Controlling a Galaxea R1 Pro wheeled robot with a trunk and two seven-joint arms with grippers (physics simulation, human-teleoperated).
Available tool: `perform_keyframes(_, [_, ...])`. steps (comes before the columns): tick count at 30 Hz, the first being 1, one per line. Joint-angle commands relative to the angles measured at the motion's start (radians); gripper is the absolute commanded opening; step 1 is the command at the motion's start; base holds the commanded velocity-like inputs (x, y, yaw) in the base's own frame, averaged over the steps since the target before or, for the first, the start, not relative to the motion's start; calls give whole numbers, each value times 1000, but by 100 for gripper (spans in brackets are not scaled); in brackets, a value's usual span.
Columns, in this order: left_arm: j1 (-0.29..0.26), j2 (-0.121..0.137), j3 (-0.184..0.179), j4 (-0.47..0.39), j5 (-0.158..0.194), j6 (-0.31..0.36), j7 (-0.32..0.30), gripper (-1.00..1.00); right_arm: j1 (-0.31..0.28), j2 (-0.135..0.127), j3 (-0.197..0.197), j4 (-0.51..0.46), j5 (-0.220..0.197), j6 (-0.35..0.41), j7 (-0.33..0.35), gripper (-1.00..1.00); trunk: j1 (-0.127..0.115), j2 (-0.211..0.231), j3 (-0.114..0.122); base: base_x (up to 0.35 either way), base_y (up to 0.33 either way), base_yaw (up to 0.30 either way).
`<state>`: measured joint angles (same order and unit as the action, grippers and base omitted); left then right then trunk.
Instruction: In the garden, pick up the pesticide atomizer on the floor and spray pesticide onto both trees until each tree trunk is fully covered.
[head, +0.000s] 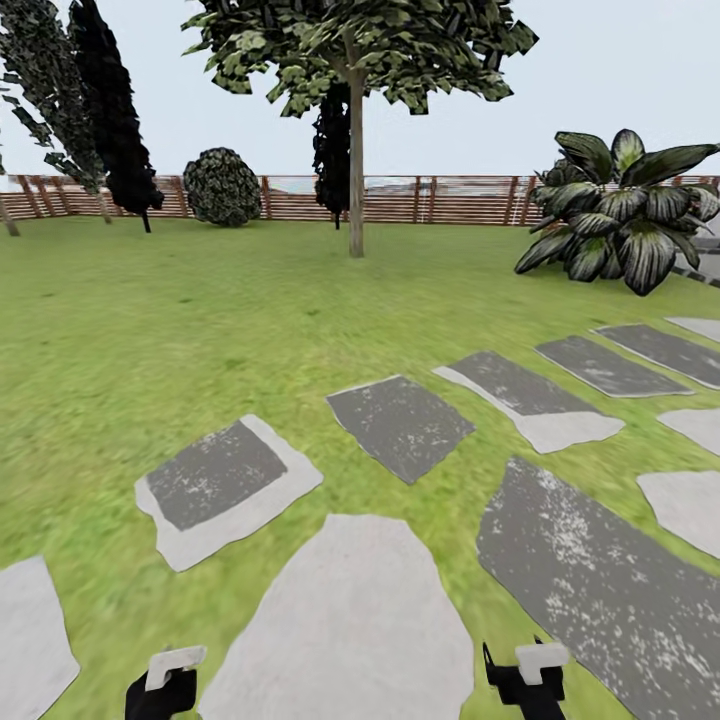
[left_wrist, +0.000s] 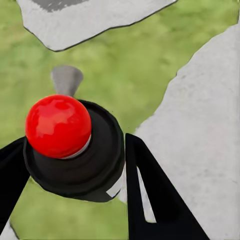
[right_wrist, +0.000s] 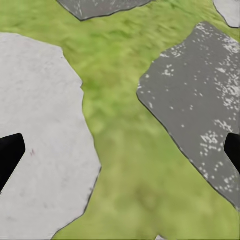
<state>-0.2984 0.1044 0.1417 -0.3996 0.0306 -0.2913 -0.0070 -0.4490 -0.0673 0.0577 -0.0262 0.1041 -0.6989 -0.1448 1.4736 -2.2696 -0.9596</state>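
While the robot stands among the grey stepping stones (head: 352, 620) of the lawn (head: 150, 330), its left gripper (left_wrist: 75, 165) has its black fingers (left_wrist: 150, 195) pressed against either side of the pesticide atomizer (left_wrist: 75, 150), a black round-topped body with a glossy red ball knob and a grey nozzle poking out ahead. So the sprayer is off the ground and in hand. The right gripper (right_wrist: 120, 150) hangs spread wide over grass and stone, holding nothing.

One tree (head: 356, 60) with a pale straight trunk (head: 356, 170) rises well away, out near the slatted fence (head: 300, 198); I cannot spot the second from here.

My worry is range: spray from this far and the mist would likely fall on grass, never reaching bark. The grip looks to sit high on the rounded cap, so a jolt while rolling across uneven stone edges might let it slip or twist, leaving the nozzle pointing off target. The broad-leaved plant (head: 620, 210) at the lawn's right edge and the dark cone-shaped trees (head: 110, 110) at the left could also draw the aim wrongly.
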Motion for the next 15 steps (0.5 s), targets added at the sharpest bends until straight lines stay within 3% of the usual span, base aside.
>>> perform_keyframes(1, [0,0,1,1,3,-3,-1,-100,-1,0,5,1,9,-1,-10,100,0,0,-1,340,0,0])
perform_keyframes(15, [0,0,1,0,3,-3,-1,-100,0,0,5,2,9,-1,-10,100,0,0,-1,340,0,0])
